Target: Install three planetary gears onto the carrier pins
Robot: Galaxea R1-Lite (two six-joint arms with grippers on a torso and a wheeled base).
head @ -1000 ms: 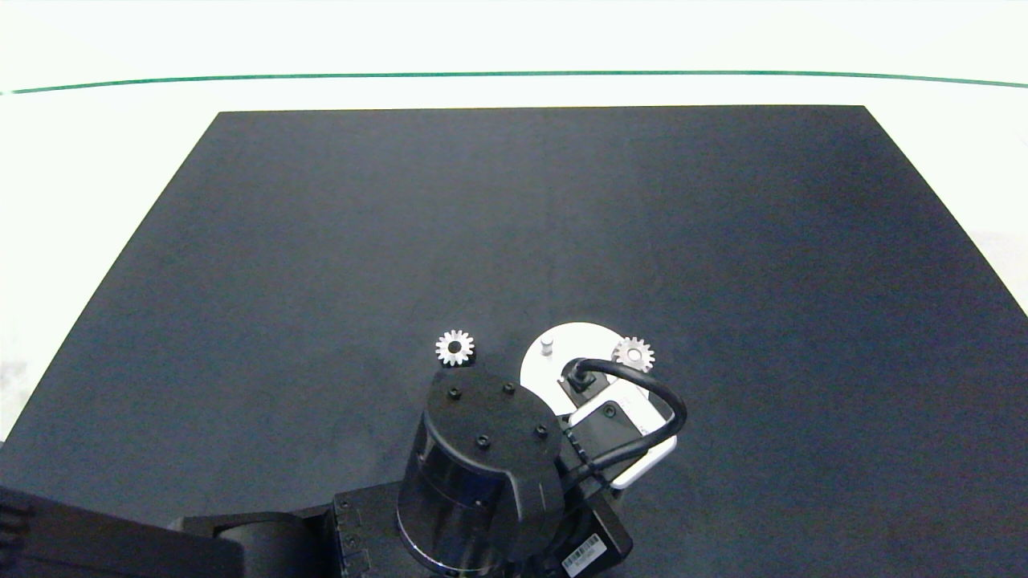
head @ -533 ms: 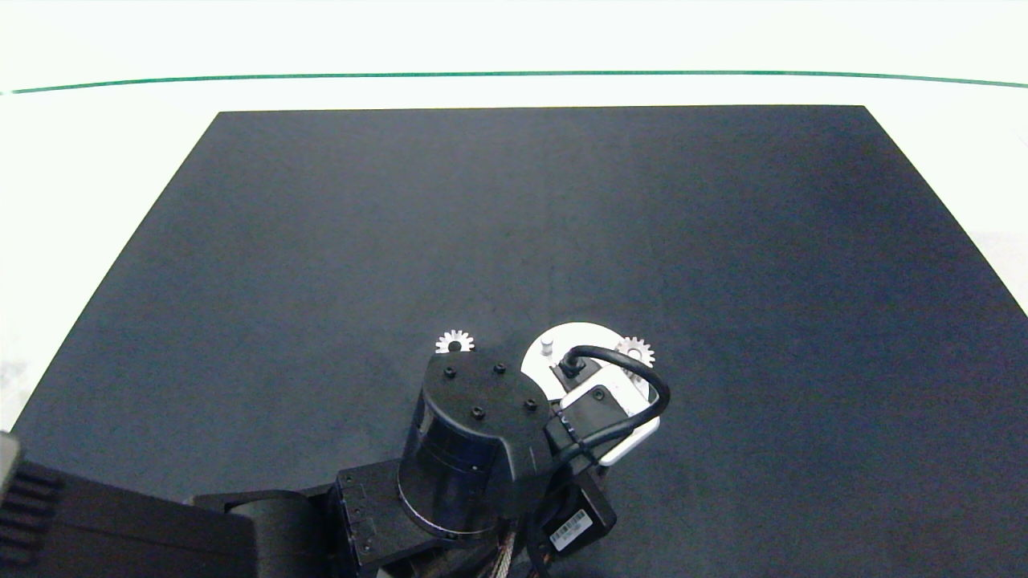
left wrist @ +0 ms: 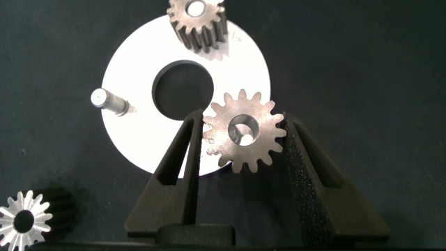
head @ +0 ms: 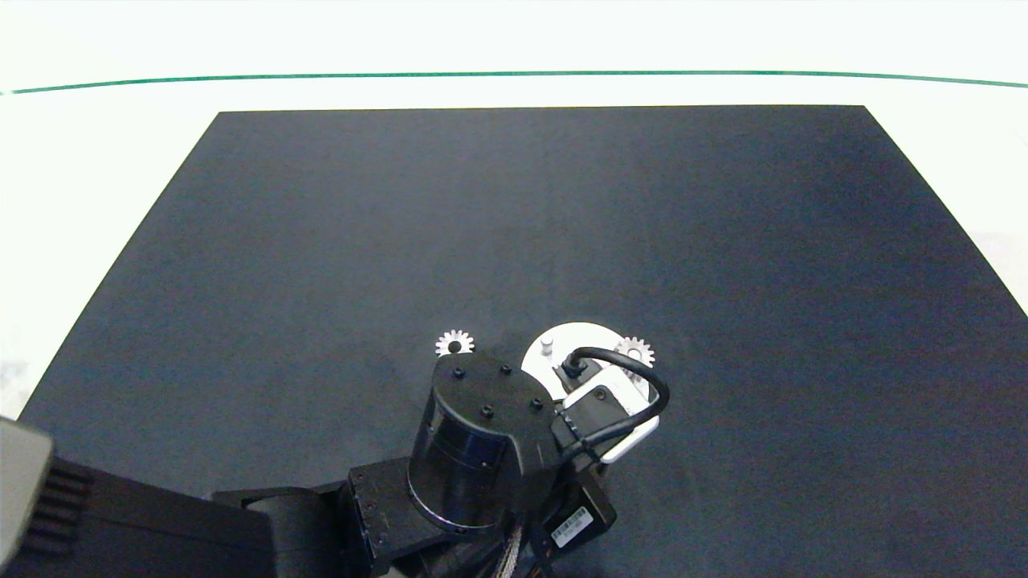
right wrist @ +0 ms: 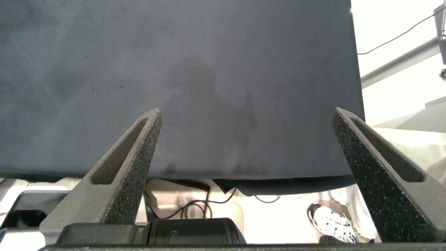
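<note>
Left wrist view has one gear [left wrist: 244, 131] pinched between the two fingers [left wrist: 178, 164] of the left end effector [left wrist: 240, 143], sitting over the edge of the white disc [left wrist: 139, 132] right beside its centre hole. A second gear [left wrist: 197, 22] is already on a pin at the disc's far rim, one bare pin [left wrist: 108, 101] stands free, and the third gear [head: 454, 343] lies on the dark bench [head: 321, 241] just off the disc. Right end effector [right wrist: 244, 174] hangs wide open over an edge of the bench, gripping nothing.
</note>
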